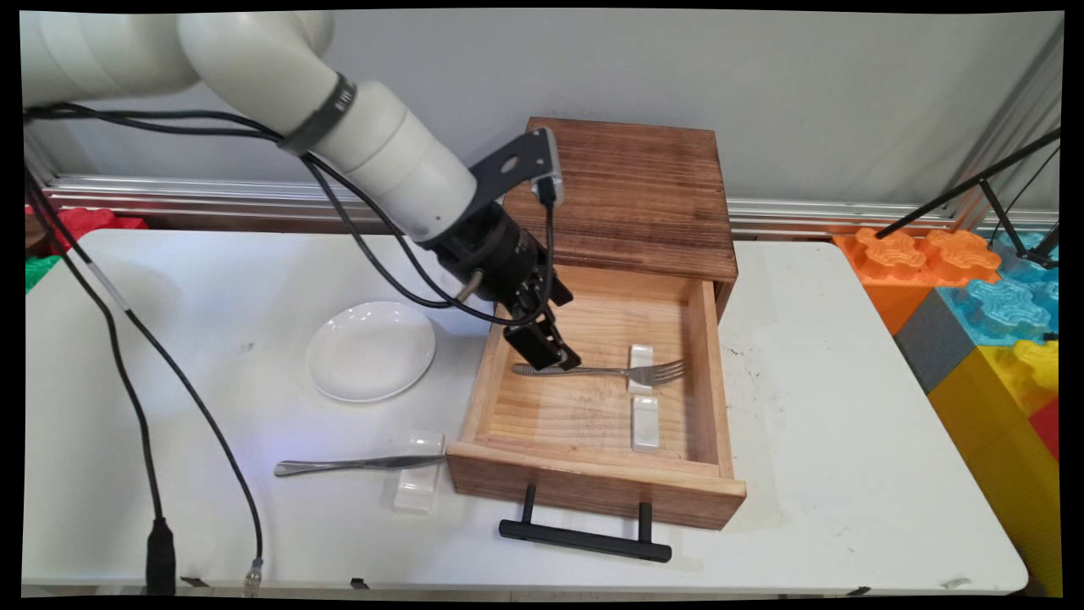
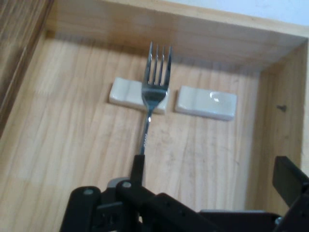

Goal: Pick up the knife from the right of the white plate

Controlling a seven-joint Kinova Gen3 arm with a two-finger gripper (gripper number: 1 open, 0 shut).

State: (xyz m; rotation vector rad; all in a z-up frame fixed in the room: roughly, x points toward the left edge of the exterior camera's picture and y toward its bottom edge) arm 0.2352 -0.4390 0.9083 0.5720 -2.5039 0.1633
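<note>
- Gripper (image 1: 552, 360) sits over the open drawer (image 1: 710, 373), and I read it as open above the handle end of the fork (image 1: 610, 370).
- Fork's neck rests across a white rest (image 2: 137, 94) in the drawer, which props its tines off the wood.
- Left of the drawer, outside it, a knife (image 1: 356, 463) lies likewise on another rest (image 1: 419, 483), with a plate (image 1: 371, 350) behind.

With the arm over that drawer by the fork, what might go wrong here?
The fork lies with its head on one white rest; a nudge might roll it off. The gripper sits well above the handle, close to the drawer wall, so it may bump the wood if it goes down.
</note>
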